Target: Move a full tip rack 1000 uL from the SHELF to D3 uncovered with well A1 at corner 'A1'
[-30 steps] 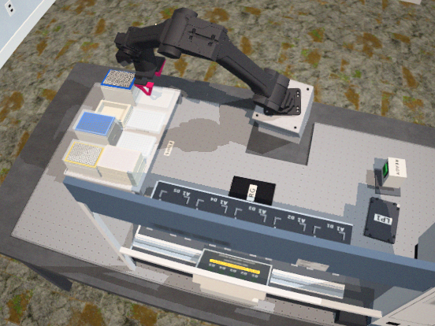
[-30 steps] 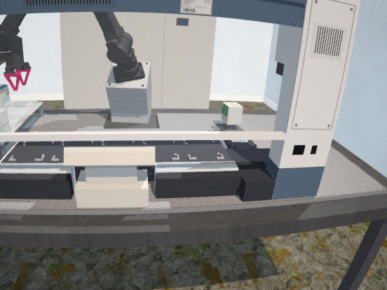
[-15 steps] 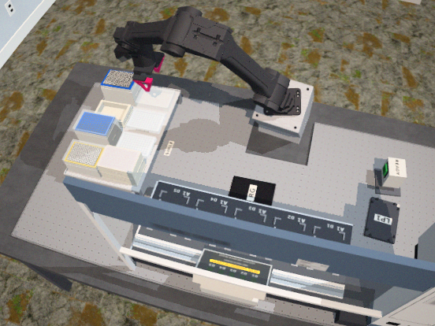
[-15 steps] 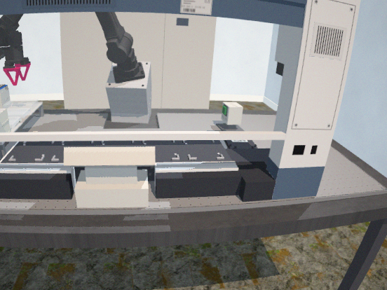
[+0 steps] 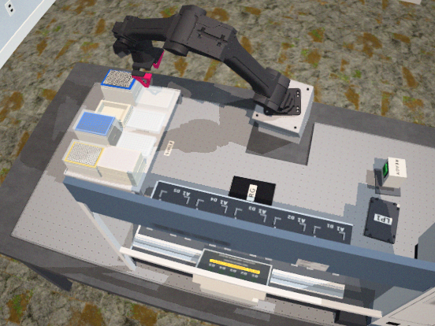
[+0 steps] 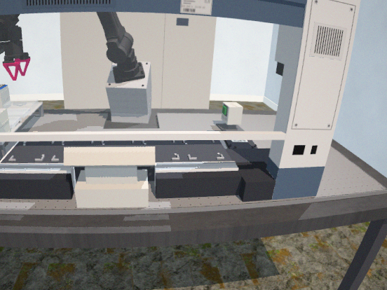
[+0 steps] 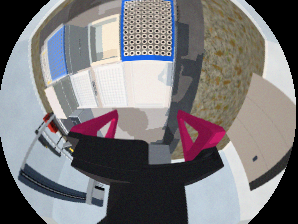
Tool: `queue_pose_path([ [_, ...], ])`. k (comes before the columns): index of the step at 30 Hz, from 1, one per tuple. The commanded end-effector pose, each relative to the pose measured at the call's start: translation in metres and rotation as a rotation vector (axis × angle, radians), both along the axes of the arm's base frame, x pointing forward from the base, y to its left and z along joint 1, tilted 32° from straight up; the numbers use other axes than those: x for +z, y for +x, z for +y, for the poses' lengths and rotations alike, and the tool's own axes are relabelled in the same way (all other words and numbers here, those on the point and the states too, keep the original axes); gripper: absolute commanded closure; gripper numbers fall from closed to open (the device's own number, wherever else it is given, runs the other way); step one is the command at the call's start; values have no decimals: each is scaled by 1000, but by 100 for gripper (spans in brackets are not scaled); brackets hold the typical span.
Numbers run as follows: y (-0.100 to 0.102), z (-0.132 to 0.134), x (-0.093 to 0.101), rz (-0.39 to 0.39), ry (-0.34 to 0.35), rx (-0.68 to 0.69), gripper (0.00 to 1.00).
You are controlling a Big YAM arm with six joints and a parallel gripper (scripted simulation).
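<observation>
A blue-rimmed tip rack with no cover on it stands at the far end of the SHELF; its top is a full field of pale rings on grey. A second rack shows a plain blue plate. A yellow-rimmed rack also shows rings. My gripper is open and empty. It hangs above the shelf, just beside the blue-rimmed rack on the arm's side. Deck position D3 is bare. I cannot read the size labels.
A cream open box, three clear-lidded plates and a white block share the shelf. The RG nest lies behind the deck strip. The READY key stands far right. A gantry beam spans the front.
</observation>
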State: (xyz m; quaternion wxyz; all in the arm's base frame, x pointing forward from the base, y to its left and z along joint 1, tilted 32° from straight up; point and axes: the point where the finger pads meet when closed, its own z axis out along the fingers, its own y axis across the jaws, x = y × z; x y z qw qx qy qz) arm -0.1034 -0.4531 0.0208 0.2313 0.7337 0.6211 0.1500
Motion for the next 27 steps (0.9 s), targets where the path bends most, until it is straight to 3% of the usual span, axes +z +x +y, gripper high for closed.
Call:
queue_pose_path([
  [1, -29, -20, 31, 34, -76, -14, 0],
  [4, -32, -20, 39, 38, -83, -14, 0],
  [7, -32, -18, 32, 30, -67, -14, 0],
  [9, -34, -19, 43, 38, -83, -14, 0],
  [21, -44, -15, 61, 40, -83, -14, 0],
  [24, -45, -13, 55, 32, -68, -14, 0],
  [27, -48, -13, 67, 41, -83, -14, 0],
])
